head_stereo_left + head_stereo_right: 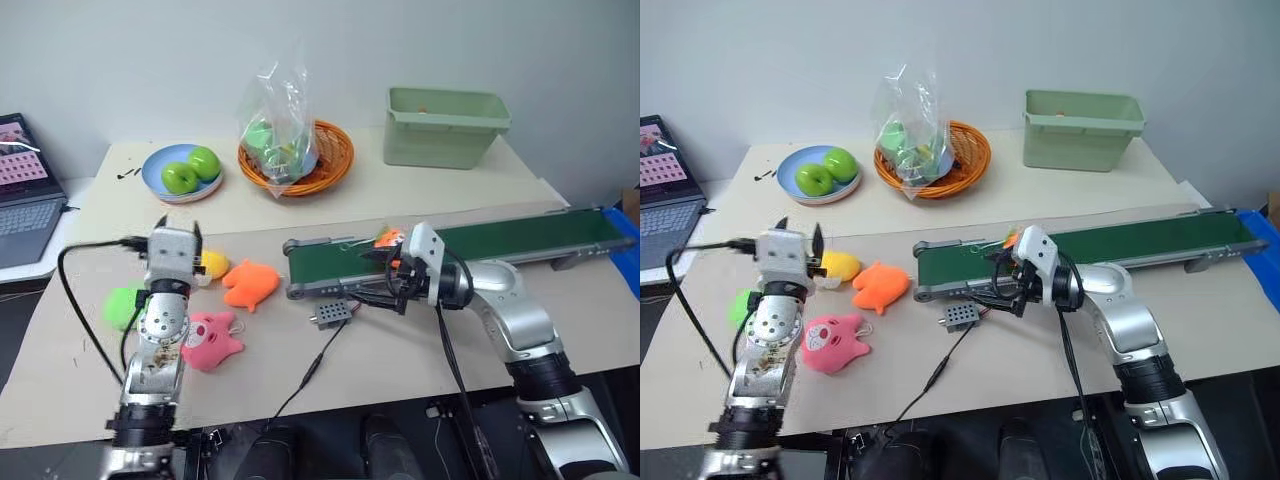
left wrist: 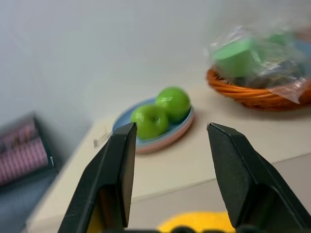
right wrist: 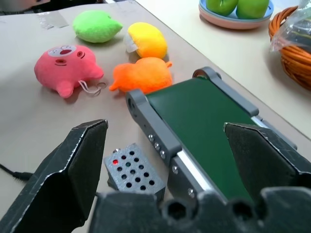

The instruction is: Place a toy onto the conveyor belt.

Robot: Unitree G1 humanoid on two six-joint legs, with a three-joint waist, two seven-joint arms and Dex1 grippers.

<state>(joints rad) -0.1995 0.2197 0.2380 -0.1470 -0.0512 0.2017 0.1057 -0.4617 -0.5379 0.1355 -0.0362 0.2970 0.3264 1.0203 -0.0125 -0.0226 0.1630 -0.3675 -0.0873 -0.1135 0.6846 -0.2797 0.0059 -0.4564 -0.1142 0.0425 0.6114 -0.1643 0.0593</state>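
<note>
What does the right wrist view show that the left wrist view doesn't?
Right wrist view, not the left: the conveyor belt, its grey control box, the pink plush, the orange plush and the green plush. Left wrist view, not the right: the laptop and the pale wall. Both: the plate of green apples, the orange basket with its plastic bag, and the yellow plush.

wall: plain pale | table: beige top (laptop on side desk)
</note>
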